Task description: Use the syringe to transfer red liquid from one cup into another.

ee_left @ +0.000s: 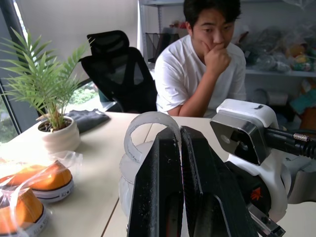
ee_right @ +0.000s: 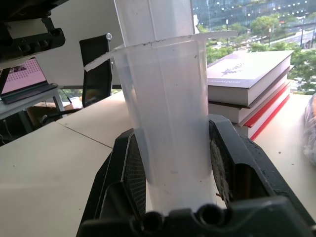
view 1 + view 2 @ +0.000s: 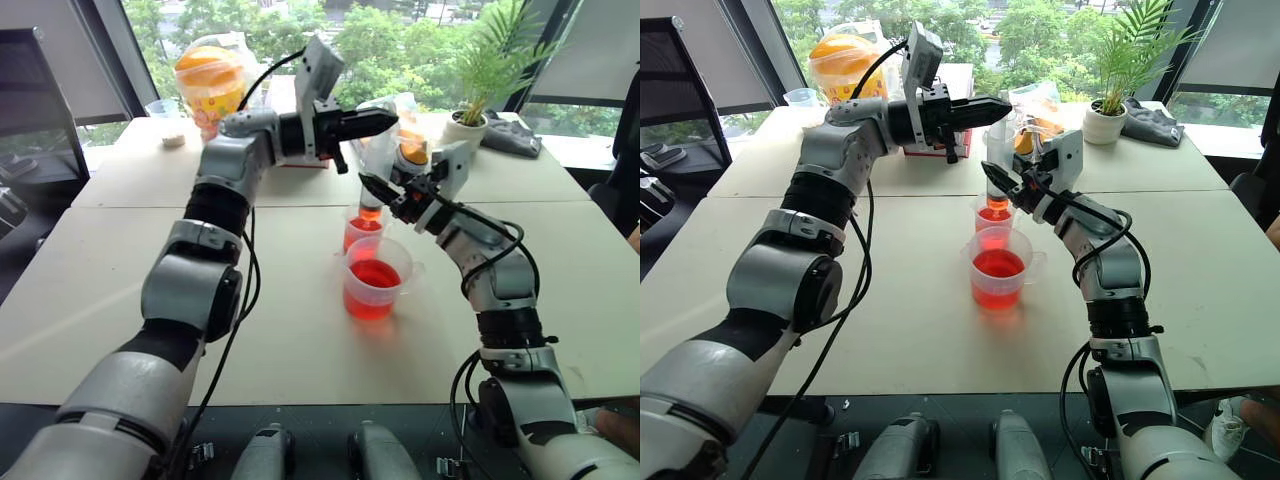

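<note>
So the syringe (image 2: 165, 113) is standing upright, and the right tool (image 2: 173, 163) has it clamped by the barrel, one finger (image 2: 126, 173) pressed on each side of the clear tube. The orange nozzle end (image 3: 997, 203) hangs below that tool, dipping right into the small narrow cup (image 3: 991, 222) that's tinted red. The bigger handled cup (image 3: 998, 268) with the red liquid (image 3: 997, 264) sits on the counter (image 3: 890, 300) just in front of the small one, touching or nearly so, lower than the right tool and a bit toward the robot.

The left tool (image 3: 1005, 104) comes in level from the left, above the right tool, fingers squeezed fully together. Its tips are up at the plunger top (image 1: 148, 129); from the wrist cam the white plunger ring curves just behind the closed fingers (image 1: 160, 187), but I can't tell if they're actually pinching it or just resting against it.
</note>
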Tool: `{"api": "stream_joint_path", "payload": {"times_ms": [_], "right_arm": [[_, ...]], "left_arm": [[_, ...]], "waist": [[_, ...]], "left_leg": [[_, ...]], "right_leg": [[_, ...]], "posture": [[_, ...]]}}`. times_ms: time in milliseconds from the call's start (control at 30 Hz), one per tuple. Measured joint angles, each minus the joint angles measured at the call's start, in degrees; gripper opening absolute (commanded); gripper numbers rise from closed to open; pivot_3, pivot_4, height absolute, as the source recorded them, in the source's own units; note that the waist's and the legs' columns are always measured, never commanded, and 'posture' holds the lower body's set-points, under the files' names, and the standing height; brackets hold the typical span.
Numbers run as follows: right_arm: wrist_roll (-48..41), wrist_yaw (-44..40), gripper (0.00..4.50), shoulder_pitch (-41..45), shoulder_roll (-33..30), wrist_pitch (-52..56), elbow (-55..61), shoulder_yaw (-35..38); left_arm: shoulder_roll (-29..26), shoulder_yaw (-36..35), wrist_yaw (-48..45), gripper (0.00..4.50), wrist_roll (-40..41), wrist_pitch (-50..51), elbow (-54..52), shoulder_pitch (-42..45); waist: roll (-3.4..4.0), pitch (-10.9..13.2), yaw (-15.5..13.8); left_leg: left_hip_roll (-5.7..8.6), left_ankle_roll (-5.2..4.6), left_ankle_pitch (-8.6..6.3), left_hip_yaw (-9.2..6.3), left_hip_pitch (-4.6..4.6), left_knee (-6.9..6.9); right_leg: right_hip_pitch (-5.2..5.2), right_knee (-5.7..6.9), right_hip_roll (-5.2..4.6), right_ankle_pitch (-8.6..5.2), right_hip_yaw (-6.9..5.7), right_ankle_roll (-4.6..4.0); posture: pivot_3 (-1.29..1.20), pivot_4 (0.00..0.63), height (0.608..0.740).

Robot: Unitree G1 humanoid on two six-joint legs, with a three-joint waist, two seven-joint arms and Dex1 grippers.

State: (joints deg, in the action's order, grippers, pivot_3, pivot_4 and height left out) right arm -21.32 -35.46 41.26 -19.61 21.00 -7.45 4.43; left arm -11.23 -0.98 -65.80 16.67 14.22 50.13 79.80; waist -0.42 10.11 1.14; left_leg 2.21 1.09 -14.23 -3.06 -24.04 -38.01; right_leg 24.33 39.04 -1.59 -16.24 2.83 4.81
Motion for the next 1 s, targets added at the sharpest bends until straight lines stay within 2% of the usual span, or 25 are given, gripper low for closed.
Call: {"api": "stream_joint_path", "payload": {"times_ms": [833, 933, 1000], "right_arm": [[-1.3, 0.7, 1.45, 3.7, -0.7, 4.6, 1.7, 0.2], [-1.5, 1.2, 1.45, 3.6, -0.6, 4.6, 1.7, 0.6], [-1.5, 1.6, 1.45, 3.5, -0.6, 4.6, 1.7, 1.7]], "left_arm": [[-1.1, -0.3, 1.2, 0.05, 0.4, 2.1, -7.5, -3.6], [-1.6, -0.4, 0.8, 0.89, 0.9, 3.7, -7.5, -3.6], [-2.5, -0.5, 0.4, 1.84, 1.0, 5.0, -7.4, -3.8]], "waist": [[0.00, 0.0, -0.1], [0.00, 0.0, 0.0], [0.00, 0.0, 0.0]], "left_leg": [[0.00, 0.00, 0.00, 0.00, -0.01, -0.01], [0.00, 0.00, 0.00, 0.00, -0.01, 0.00], [0.00, 0.00, 0.00, 0.00, -0.01, 0.00]], "right_leg": [[0.01, 0.00, -0.01, 0.00, 0.00, 0.00], [0.01, 0.00, -0.01, 0.00, 0.00, 0.00], [0.01, 0.00, 0.00, 0.00, 0.00, 0.00]], "posture": [[0.00, 0.150, 0.740], [0.00, 0.150, 0.740], [0.00, 0.150, 0.740]]}}
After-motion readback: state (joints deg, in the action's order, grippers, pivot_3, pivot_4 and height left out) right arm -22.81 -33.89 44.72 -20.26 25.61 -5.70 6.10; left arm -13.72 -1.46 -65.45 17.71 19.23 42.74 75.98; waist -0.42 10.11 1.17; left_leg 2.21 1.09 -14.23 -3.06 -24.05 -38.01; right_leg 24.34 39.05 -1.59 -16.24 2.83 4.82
